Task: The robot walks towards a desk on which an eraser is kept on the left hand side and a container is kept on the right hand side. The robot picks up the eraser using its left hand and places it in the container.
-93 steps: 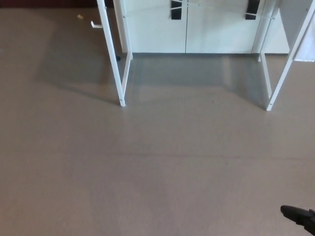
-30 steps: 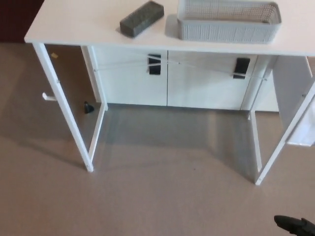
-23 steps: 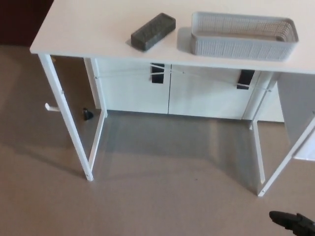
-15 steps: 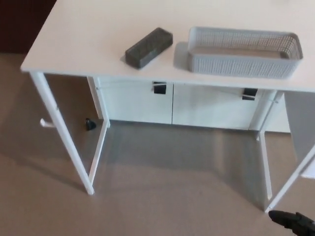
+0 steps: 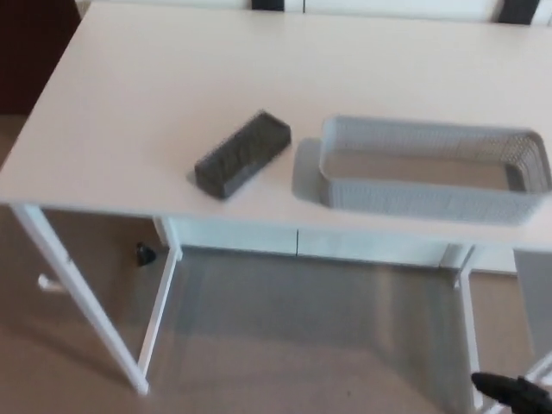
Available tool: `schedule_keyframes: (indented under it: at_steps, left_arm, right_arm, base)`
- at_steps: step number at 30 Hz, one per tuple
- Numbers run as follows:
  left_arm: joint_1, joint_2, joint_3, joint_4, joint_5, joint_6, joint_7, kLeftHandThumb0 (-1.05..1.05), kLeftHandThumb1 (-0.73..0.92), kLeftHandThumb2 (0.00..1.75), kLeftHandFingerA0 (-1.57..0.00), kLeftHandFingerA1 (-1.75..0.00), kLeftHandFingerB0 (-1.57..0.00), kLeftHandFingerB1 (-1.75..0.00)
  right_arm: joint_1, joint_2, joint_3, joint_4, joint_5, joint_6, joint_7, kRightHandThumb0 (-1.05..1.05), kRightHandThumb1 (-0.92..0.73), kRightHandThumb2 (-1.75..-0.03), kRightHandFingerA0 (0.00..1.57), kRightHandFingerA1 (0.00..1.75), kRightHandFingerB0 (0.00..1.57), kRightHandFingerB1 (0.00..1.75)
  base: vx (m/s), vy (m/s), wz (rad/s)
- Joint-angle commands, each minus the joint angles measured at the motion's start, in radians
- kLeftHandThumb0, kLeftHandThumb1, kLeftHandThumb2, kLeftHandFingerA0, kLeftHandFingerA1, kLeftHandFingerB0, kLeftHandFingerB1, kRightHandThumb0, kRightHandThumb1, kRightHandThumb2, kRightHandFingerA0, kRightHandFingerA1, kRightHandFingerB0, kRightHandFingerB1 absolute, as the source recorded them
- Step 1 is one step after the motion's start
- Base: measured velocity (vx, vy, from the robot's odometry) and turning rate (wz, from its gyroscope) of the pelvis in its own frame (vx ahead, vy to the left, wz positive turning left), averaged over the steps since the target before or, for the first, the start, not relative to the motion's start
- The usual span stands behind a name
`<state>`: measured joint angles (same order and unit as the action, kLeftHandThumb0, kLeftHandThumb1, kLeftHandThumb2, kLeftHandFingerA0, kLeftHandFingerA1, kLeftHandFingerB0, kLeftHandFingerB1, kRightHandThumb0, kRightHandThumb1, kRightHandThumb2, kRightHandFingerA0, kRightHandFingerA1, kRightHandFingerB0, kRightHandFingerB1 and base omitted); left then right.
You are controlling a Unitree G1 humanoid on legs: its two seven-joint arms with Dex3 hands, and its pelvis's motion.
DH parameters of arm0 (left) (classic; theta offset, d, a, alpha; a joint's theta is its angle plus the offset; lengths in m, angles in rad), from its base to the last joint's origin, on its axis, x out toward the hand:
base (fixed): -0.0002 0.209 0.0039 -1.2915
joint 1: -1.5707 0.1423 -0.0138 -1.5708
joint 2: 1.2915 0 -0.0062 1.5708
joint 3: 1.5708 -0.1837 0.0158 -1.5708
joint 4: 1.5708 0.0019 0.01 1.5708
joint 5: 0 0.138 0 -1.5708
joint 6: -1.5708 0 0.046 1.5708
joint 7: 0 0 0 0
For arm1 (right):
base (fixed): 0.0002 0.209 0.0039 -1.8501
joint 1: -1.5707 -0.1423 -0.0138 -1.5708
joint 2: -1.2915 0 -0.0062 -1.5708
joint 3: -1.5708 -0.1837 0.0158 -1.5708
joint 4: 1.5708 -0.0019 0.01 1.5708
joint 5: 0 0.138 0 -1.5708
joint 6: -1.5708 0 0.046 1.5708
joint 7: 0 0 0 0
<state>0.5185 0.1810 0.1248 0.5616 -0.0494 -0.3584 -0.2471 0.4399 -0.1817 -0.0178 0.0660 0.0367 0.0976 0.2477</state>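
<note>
A dark grey eraser [image 5: 242, 153] lies at an angle on the white desk [image 5: 129, 112], left of centre. To its right stands a long grey mesh container [image 5: 431, 177], with nothing visible inside. Only the black tip of my right hand [image 5: 513, 390] shows at the bottom right corner, high above the floor and far from both objects. My left hand does not show.
The desk's white legs [image 5: 82, 302] come down at the left and right over a brown floor. White cabinets stand behind the desk. A small black object [image 5: 143, 254] sits on the floor under the desk's left side.
The whole picture has shifted: the desk top, eraser and container now sit lower and larger in view, as the camera came closer. My right hand's tip stays at the bottom right.
</note>
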Motion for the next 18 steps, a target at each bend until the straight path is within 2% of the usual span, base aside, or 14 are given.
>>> schedule_keyframes:
  at_steps: [1, 5, 7, 8, 9, 13, 14, 15, 18]
  left_arm:
    - [0.04, -0.015, 0.013, -0.003, -0.033, -0.042, -0.019, -0.39, 0.55, 0.57, -0.46, -0.35, -0.4, -0.33]
    - [0.073, -0.021, 0.0, 0.055, -0.003, -0.094, -0.009, -0.38, 0.56, 0.57, -0.46, -0.36, -0.38, -0.33]
    - [0.056, -0.031, 0.015, 0.115, -0.041, -0.117, -0.048, -0.36, 0.55, 0.57, -0.45, -0.36, -0.38, -0.33]
    - [0.044, -0.035, 0.022, 0.147, -0.052, -0.126, -0.059, -0.44, 0.46, 0.7, -0.39, -0.45, -0.35, -0.42]
    - [0.043, -0.033, 0.019, 0.16, -0.041, -0.131, -0.054, -0.46, 0.46, 0.71, -0.38, -0.44, -0.34, -0.42]
    - [0.025, -0.029, 0.026, 0.217, -0.046, -0.16, -0.07, -0.46, 0.46, 0.71, -0.38, -0.44, -0.34, -0.41]
    - [0.013, -0.027, 0.026, 0.246, -0.036, -0.174, -0.059, -0.37, 0.56, 0.57, -0.46, -0.36, -0.39, -0.33]
    - [0.014, -0.026, 0.024, 0.248, -0.028, -0.185, -0.053, -0.37, 0.56, 0.57, -0.46, -0.36, -0.39, -0.33]
    - [0.009, -0.033, 0.028, 0.262, -0.042, -0.205, -0.064, -0.35, 0.56, 0.57, -0.46, -0.36, -0.4, -0.33]
  right_arm:
    - [0.067, -0.002, -0.016, -0.048, 0.012, 0.061, -0.013, -0.15, -0.42, -0.87, 0.35, 0.6, 0.18, 0.53]
    - [0.207, -0.021, -0.064, -0.117, 0.036, 0.082, 0.006, -0.13, -0.43, -0.87, 0.35, 0.6, 0.17, 0.52]
    - [0.245, -0.025, -0.076, -0.14, 0.04, 0.082, 0.016, -0.15, -0.42, -0.87, 0.34, 0.6, 0.16, 0.52]
    - [0.261, -0.025, -0.082, -0.16, 0.051, 0.09, 0.024, -0.17, -0.42, -0.87, 0.35, 0.61, 0.16, 0.52]
    - [0.273, -0.032, -0.084, -0.17, 0.05, 0.083, 0.035, -0.2, -0.41, -0.87, 0.36, 0.61, 0.17, 0.52]
    - [0.278, -0.043, -0.062, -0.202, 0.021, 0.104, 0.03, -0.22, -0.4, -0.87, 0.36, 0.61, 0.17, 0.52]
    - [0.285, -0.052, -0.05, -0.226, -0.001, 0.11, 0.024, -0.22, -0.41, -0.88, 0.39, 0.62, 0.17, 0.52]
    - [0.283, -0.057, -0.046, -0.228, -0.004, 0.11, 0.025, -0.22, -0.41, -0.88, 0.38, 0.63, 0.17, 0.53]
    - [0.255, -0.069, -0.043, -0.204, -0.002, 0.12, 0.026, -0.22, -0.42, -0.88, 0.38, 0.62, 0.15, 0.52]
  base:
    - [0.57, 0.07, -0.59]
    - [0.4, 0.122, -0.05]
    - [0.31, 0.116, 0.11]
    - [0.3, 0.081, 0.1]
    - [0.23, 0.05, 0.1]
    - [0.27, -0.067, 0.12]
    - [0.29, -0.174, 0.11]
    - [0.32, -0.224, -0.69]
    - [0.29, -0.201, 0.37]
